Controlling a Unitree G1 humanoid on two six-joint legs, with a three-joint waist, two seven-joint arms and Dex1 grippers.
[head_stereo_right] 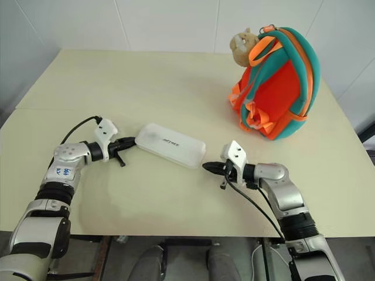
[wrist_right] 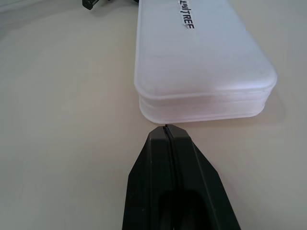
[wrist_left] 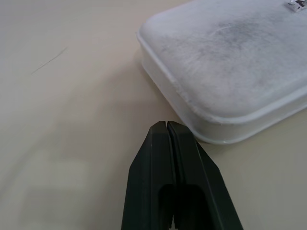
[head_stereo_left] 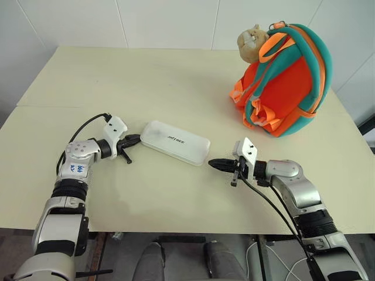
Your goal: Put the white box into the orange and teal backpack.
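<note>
Both end effectors, left and right, are clenched empty at opposite ends of my white box on the surface.

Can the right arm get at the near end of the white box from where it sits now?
Probably yes. The right gripper, jaws shut, points at the white box with bare table between them; nothing stands in the way.

Left gripper, jaws together, just beside the white box corner.
</note>
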